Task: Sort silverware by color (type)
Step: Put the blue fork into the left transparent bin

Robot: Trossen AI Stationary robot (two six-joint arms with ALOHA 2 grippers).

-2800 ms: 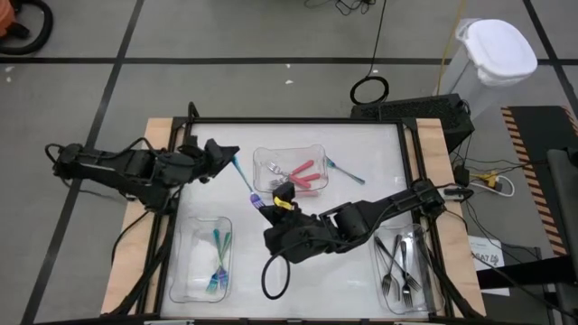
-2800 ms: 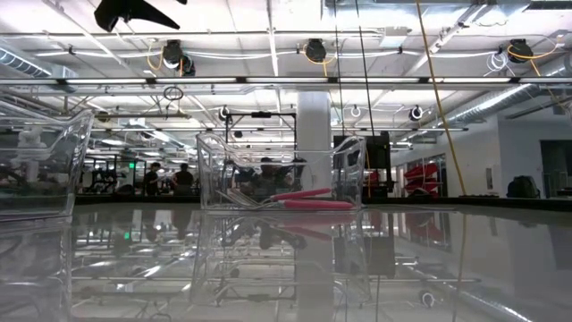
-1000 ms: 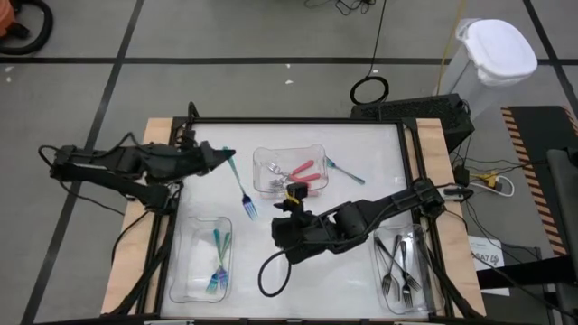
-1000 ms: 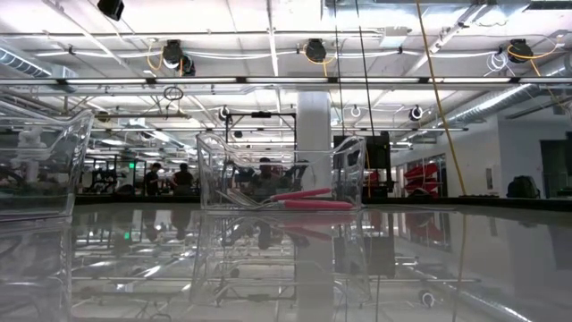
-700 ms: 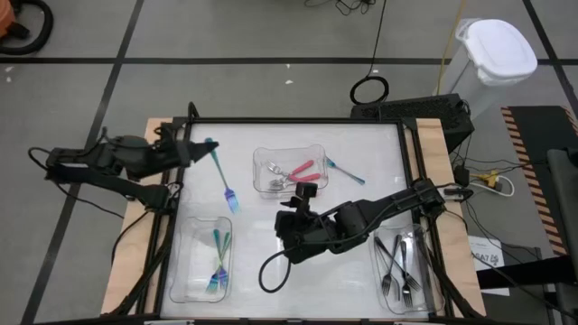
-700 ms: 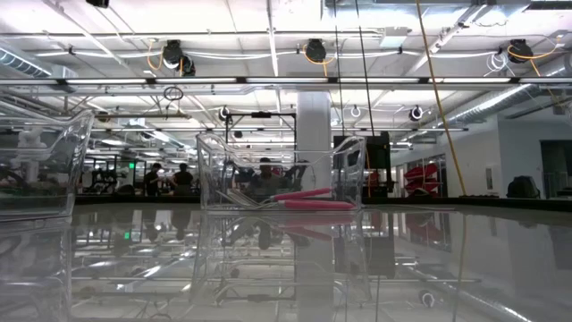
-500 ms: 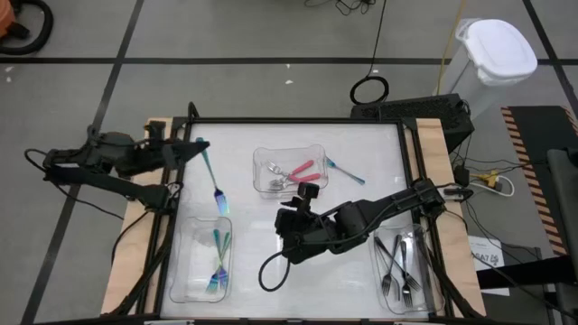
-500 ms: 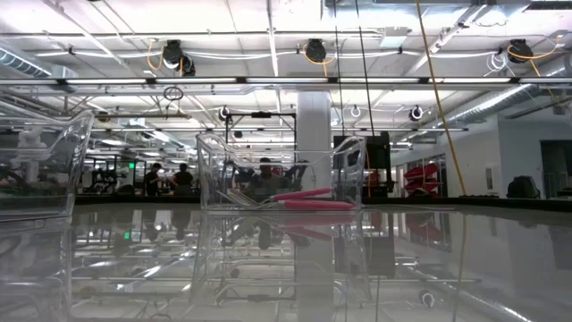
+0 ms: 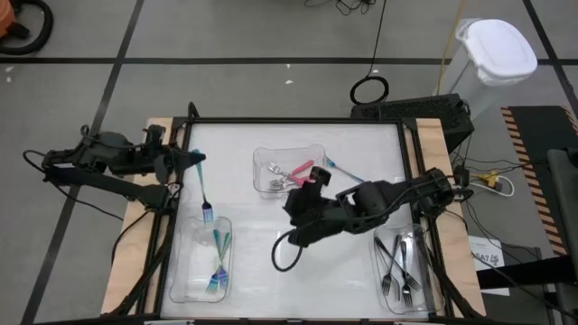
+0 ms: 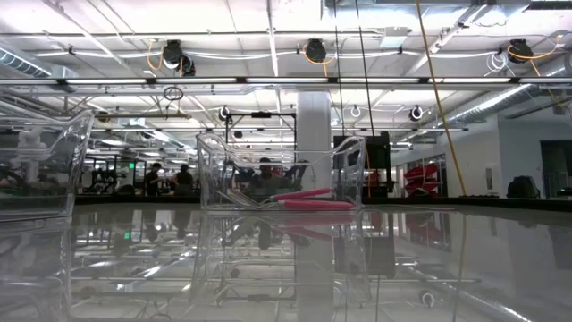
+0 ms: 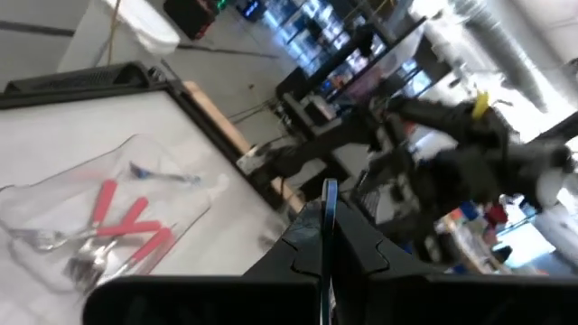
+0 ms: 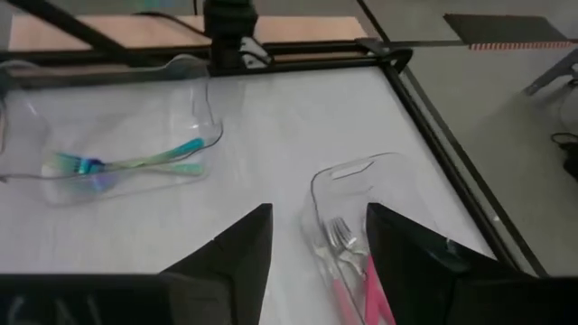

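**Teal fork hangs over the left tray**

The left hand (image 9: 188,160), at the left edge of the white surface (image 9: 361,144), is pinched tight on the handle of a teal fork (image 9: 202,190), whose tines hang just over the far rim of the left tray (image 9: 179,271) with other teal pieces inside. The right hand (image 9: 307,183) hovers near the middle tray (image 9: 316,150) of pink-handled pieces (image 9: 305,170), fingers partly apart and holding nothing. Grey forks (image 9: 397,262) lie in the right tray (image 9: 380,280).

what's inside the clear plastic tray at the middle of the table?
The middle clear tray holds pink-handled utensils and silver tines. The right gripper hangs over its near corner, covering anything beneath.
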